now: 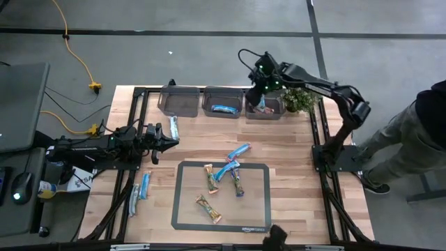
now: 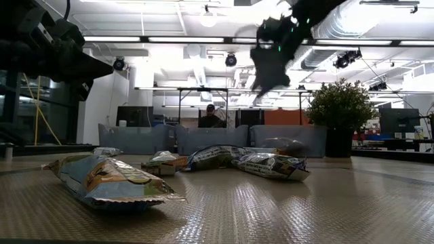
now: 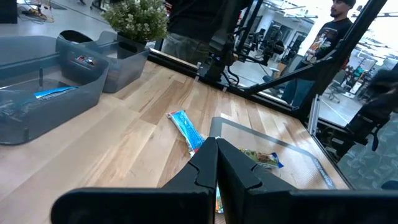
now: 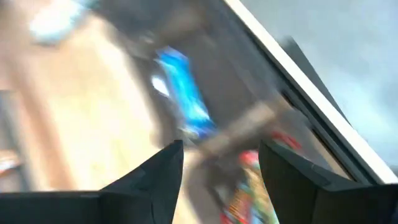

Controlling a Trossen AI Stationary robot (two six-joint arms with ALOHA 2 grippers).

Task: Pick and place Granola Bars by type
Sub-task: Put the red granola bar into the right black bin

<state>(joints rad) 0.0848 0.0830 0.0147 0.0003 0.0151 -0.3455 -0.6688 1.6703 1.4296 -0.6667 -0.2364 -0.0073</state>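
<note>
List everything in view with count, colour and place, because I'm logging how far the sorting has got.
Bins: three, clear grey, in a row along the far edge of the table.
Blue bar: one, in the middle bin.
Red-pink bar: one, in the right bin.
Mat: one, grey-bordered, near the table's front centre.
Bars on or at the mat: five, blue and tan-green.
Pale blue-white bars: three, by the left arm on the table's left side.
Plant: one, green, right of the bins.
Person: one, dark clothes, right of the table.
Left gripper: fingers shut, empty, over the table's left.
Right gripper: fingers open, above the right bin.
</note>
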